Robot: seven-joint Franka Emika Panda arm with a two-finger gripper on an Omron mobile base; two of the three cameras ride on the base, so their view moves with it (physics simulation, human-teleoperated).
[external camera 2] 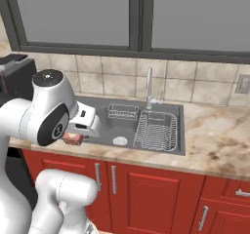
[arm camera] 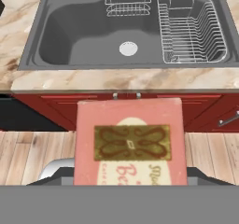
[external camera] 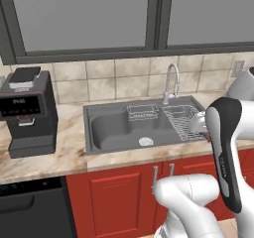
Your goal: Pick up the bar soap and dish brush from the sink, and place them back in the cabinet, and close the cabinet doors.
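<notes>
In the hand view the bar soap (arm camera: 129, 143) is a flat salmon-pink block with a paler printed face, hanging close to the camera over the wooden floor in front of the counter. My gripper (arm camera: 129, 177) is shut on it, a dark finger on each side. From the right base view, the soap (external camera 2: 73, 139) hangs under the hand (external camera 2: 84, 121) at the sink's front left corner. The dark grey sink (external camera: 106, 128) (external camera 2: 105, 118) (arm camera: 74, 36) holds just its white drain (arm camera: 128, 48). The dish brush, the cabinet and its doors are out of view.
A wire dish rack (external camera: 181, 120) fills the sink's right half and a small wire basket (external camera: 141, 112) hangs at the back. The silver faucet (external camera: 171, 83) stands behind. A black coffee machine (external camera: 30, 113) is on the counter to the left. Low red counter doors (external camera 2: 146, 194) run below.
</notes>
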